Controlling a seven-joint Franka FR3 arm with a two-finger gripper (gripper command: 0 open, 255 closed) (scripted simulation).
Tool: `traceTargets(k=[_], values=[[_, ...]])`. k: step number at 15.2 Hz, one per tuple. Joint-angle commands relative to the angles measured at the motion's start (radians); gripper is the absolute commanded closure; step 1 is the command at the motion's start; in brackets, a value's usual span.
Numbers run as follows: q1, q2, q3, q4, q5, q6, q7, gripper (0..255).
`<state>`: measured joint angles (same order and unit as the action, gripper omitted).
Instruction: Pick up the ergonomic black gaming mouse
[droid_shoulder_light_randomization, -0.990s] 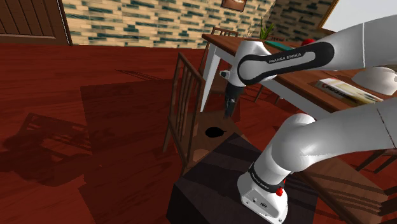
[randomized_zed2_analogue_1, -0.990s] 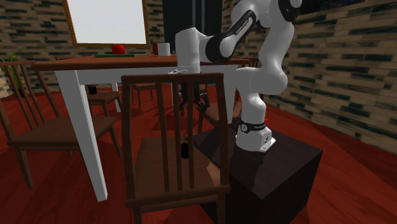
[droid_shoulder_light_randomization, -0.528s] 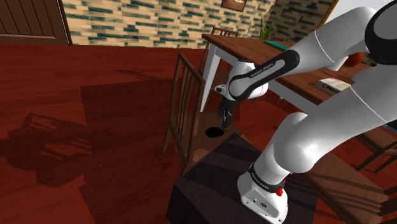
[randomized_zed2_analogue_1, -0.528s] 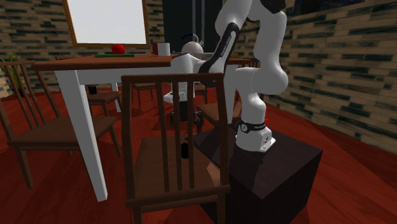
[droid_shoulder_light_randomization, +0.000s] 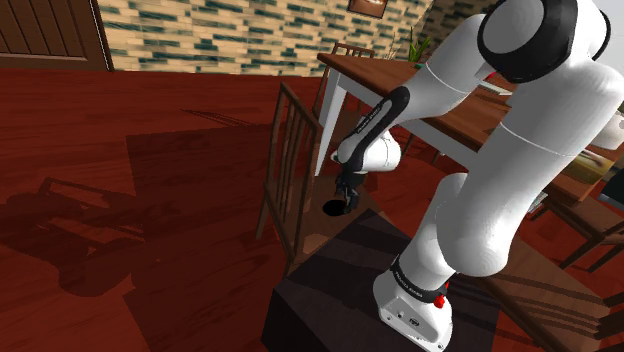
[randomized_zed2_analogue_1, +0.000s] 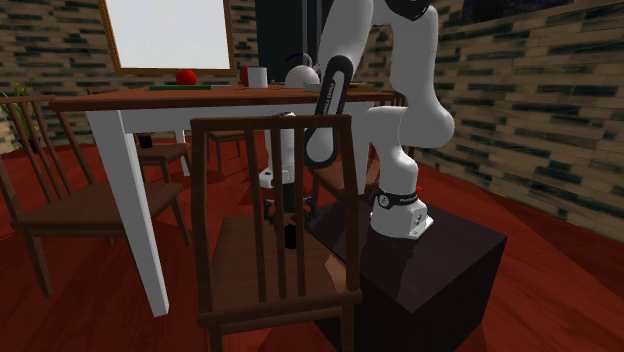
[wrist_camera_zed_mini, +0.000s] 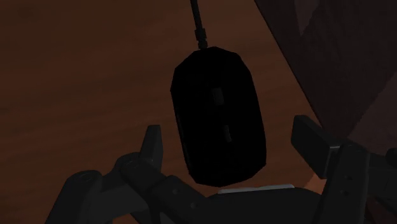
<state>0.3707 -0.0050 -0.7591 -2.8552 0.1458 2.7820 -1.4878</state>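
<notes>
**Q:** Item (a), task obj.?
**A:** Black mouse (wrist_camera_zed_mini: 218, 114): long rounded body, cable leaving the end away from the hand. It lies flat on the brown seat of the chair (randomized_zed2_analogue_1: 235, 265) just beside the stand (randomized_zed2_analogue_1: 440, 262).

**Q:** Item (b)?
**A:** Gripper (wrist_camera_zed_mini: 229, 130), pointing down at the seat, directly over the mouse. Jaws wide apart, one finger on each long side of the body, w/ a gap showing on both sides. No contact, nothing held.

**Q:** Height, per the ext. views?
**A:** Low, close above the mouse; the fingertips' exact level vs. the seat can't be read.

**Q:** Surroundings?
**A:** Table (randomized_zed2_analogue_1: 150, 101), brown top on white legs, behind the chair; red-brown floor, brick-pattern walls.

**Q:** Progress?
**A:** Judged as approach and alignment done, approx. Remaining: perhaps a small drop, then closing on the sides and lifting. Grasp not yet made.
</notes>
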Motion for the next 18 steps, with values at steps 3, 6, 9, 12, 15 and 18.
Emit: traceTargets(k=[3,6,9,12,15,18], values=[[0.001,0.106,0.063,0.022,0.263,0.044,-0.189,0],[-0.005,0.107,0.068,0.022,0.263,0.045,-0.19,255],[-0.005,0.105,0.067,0.02,0.26,0.046,-0.188,255],[-0.004,0.106,0.069,0.021,0.263,0.045,-0.189,255],[-0.004,0.106,0.067,0.022,0.261,0.044,-0.187,255],[0.027,0.018,-0.019,0.003,0.043,0.01,-0.031,255]])
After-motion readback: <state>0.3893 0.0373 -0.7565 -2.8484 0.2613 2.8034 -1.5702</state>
